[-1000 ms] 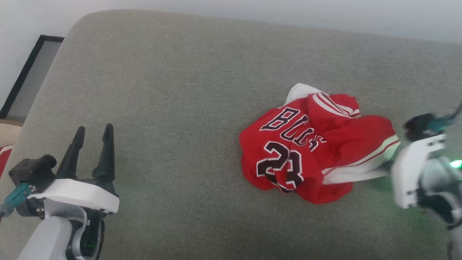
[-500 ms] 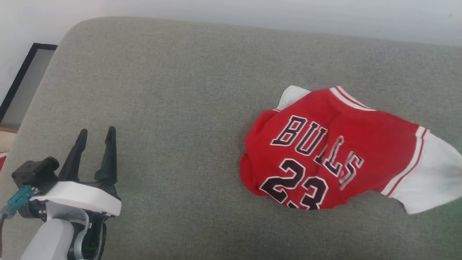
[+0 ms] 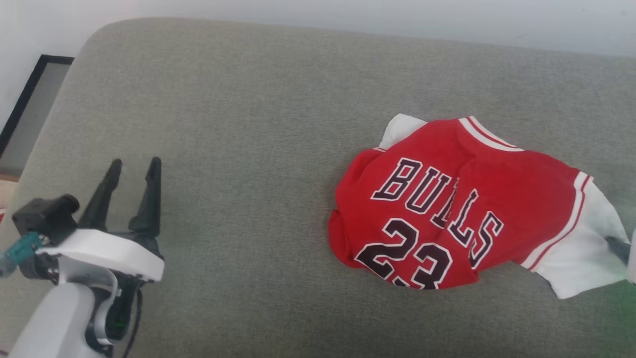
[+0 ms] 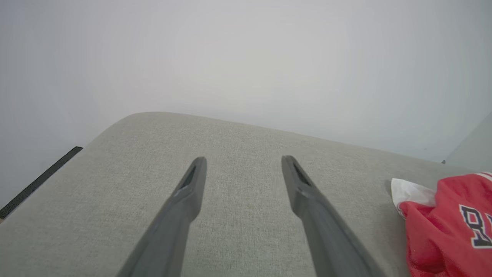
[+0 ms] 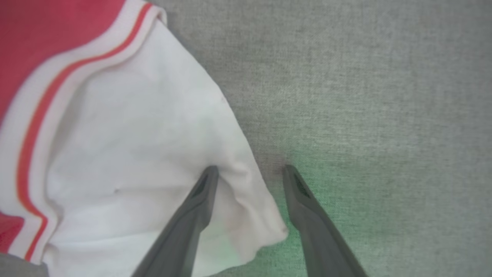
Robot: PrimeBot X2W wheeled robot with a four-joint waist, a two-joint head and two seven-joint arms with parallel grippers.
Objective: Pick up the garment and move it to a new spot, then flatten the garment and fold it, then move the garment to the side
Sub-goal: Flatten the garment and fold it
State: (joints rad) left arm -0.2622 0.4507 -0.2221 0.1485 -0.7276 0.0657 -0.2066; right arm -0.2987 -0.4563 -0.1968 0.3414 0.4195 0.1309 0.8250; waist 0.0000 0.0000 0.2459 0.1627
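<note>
Two dark fingers of the right gripper (image 5: pixel 250 169) stand parted, with the hem of the white sleeve (image 5: pixel 134 154) lying loose between them, ungripped. To flatten well, I judge they should lift straight off without dragging cloth. Beyond them the garment (image 3: pixel 447 199) lies half-spread on the grey cushion (image 3: pixel 248 124), well apart from the left gripper (image 3: pixel 135 164), whose jaws are wide and empty

The fingers of my left pincer (image 3: pixel 135 161) look like matt dark plastic, its wrist shell (image 3: pixel 107 253) smooth white plastic. At my right pincer (image 5: pixel 250 168) the garment (image 3: pixel 447 199) is soft matt cloth; under both pincers the cushion (image 3: pixel 248 124) is coarse grey weave.
</note>
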